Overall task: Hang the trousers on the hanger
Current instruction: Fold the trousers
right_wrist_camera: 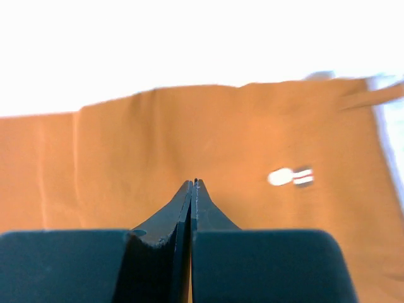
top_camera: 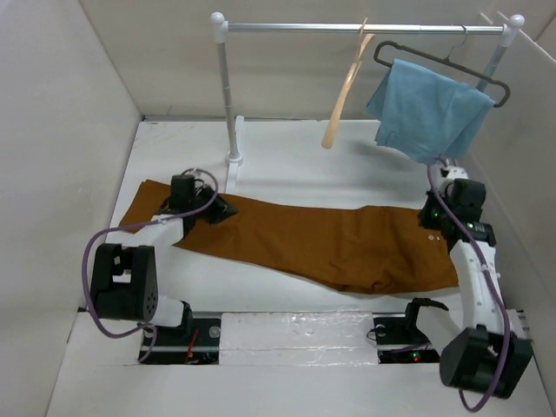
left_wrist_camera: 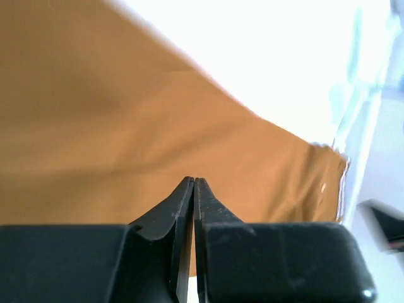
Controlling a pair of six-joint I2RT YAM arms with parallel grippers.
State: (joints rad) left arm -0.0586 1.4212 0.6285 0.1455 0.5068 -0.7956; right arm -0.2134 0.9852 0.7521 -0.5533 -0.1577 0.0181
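Trousers [top_camera: 330,243] flat — hanger [top_camera: 346,95] on rail [top_camera: 295,28]

Trousers [left_wrist_camera: 126,113] blurred, cut off by edges (both wrist cams).

A light blue cloth [top_camera: 430,113] hangs draped over a dark grey hanger [top_camera: 502,87] on a clothes rail [top_camera: 295,28], beyond and above the right fingers [top_camera: 432,219]. The rail's white post [top_camera: 228,95] stands on the white tabletop [top_camera: 295,156], just beyond the left fingers [top_camera: 228,208].
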